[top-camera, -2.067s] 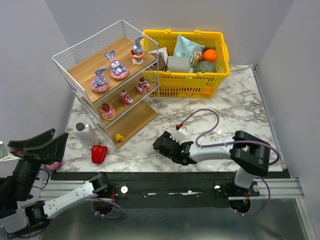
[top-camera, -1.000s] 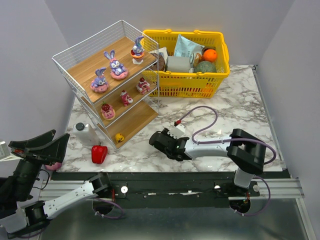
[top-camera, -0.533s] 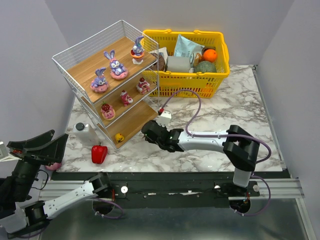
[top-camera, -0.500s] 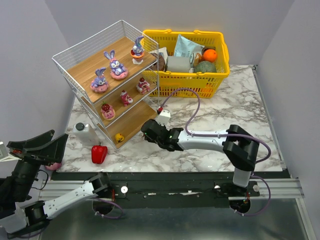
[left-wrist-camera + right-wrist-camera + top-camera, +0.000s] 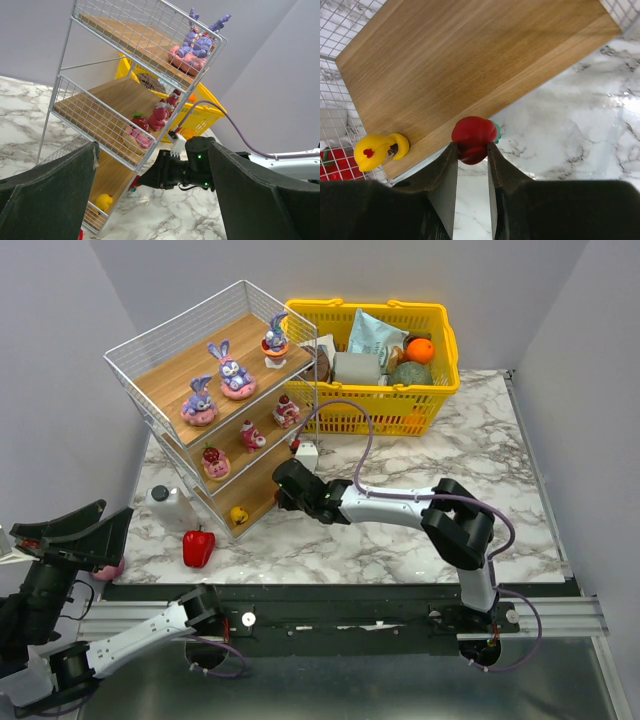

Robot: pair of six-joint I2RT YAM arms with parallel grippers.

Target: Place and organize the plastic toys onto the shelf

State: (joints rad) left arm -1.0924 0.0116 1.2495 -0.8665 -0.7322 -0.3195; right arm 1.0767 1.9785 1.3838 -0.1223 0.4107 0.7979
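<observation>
bright, even light, sharp focus

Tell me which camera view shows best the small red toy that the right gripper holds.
The right wrist view: the red toy sits large in the right gripper, by the bottom board of the shelf. The left wrist view shows only a red speck; the top external view barely shows it.

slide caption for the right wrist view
Right gripper grips a red toy at the edge of the shelf board, near a yellow toy.
</observation>
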